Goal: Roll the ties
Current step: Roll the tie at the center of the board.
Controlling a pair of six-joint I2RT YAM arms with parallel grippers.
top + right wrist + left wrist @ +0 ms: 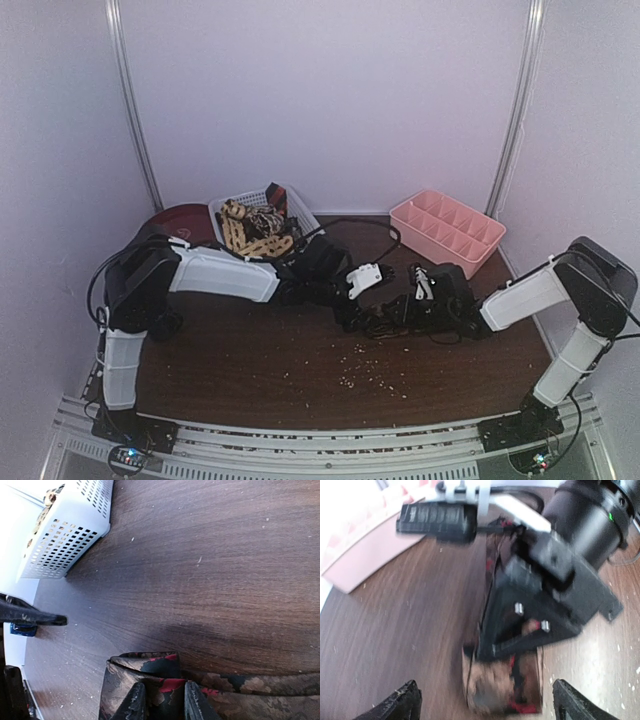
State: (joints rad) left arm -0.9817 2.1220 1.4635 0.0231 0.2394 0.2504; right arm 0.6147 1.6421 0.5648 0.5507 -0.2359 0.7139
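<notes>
Both of your arms wear the same livery: smooth white shells on the long links, black housings at the joints. A thin black cable (360, 221) runs off your left arm (225, 273), and your right arm (525, 298) matches it. Your right hand (162, 702) has two black fingers (134, 700) with pale, scuffed edges. From the left wrist camera, its body is a black wedge with silver screw heads (519, 609), a ribbed black grip (437, 520) on a white bracket, and a round black motor (585, 515) with a tiny green light. Your left hand (485, 707) ends in black fingertips (400, 705), chipped grey.
</notes>
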